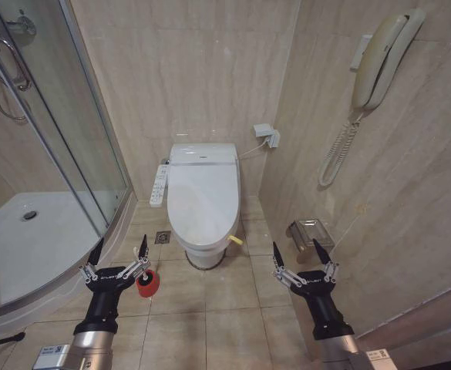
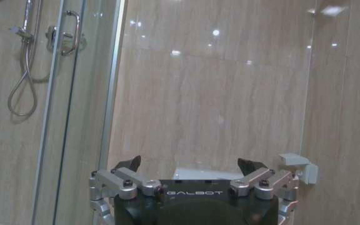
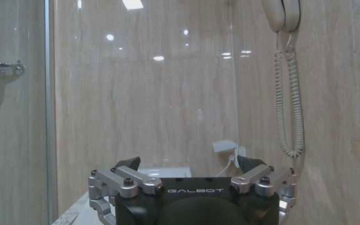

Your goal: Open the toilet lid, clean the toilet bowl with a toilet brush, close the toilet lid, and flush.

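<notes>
Both tools, left (image 1: 119, 252) and right (image 1: 301, 255), hang spread and empty, the shut glossy white oval plastic toilet lid (image 1: 202, 193) ahead between them, its long axis running away, its yellow cord (image 1: 235, 240) nearer the right.

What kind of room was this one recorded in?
A small tiled bathroom, possibly a hotel's: a white smart toilet with its toilet lid down, a glass shower enclosure beside it, and a wall phone above a paper holder.
</notes>
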